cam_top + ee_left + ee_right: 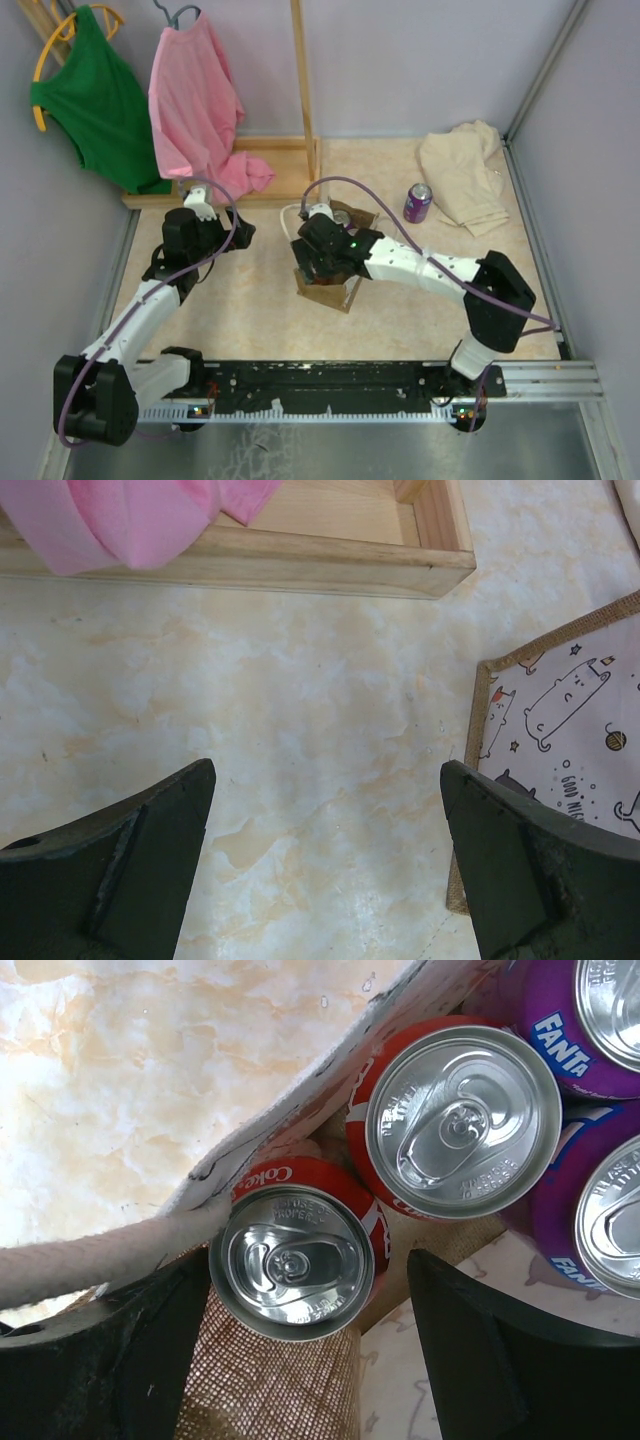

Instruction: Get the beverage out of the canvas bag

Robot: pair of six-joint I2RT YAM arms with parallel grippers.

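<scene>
So, nearest to us, the bag (335, 290) sits on the desk (250, 300) roughly mid-way across, and the right hand (305, 1265) hangs right over its open mouth. In the wrist view we're looking straight down onto a Coke can (292, 1265) tucked against the bag's wall, just under the white handle (110, 1250). The fingers are spread, one on each side of that can, and not clamped on it yet. Our read is that one can is already out and this is the next: the hand is lined up, but the squeeze, the lift and the set-down are all left to do.

The can stands upright with its pull-tab top facing up at the camera, so its long axis runs straight up out of the bag's mouth. Pulling straight up looks like the way to go. It's crowded in there, with a second Coke can (462, 1120) touching it and purple Fanta cans (610, 1210) beyond.

A bit further back, the left hand (325, 780) hovers over bare desk just beside the bag's cat-print side, spread wide with nothing in it.

Farthest out there's a purple can (417, 202) standing on the desk next to a cream cloth (465, 175), plus the wooden rack base (300, 560) with a pink shirt (195, 100) hanging over it.
</scene>
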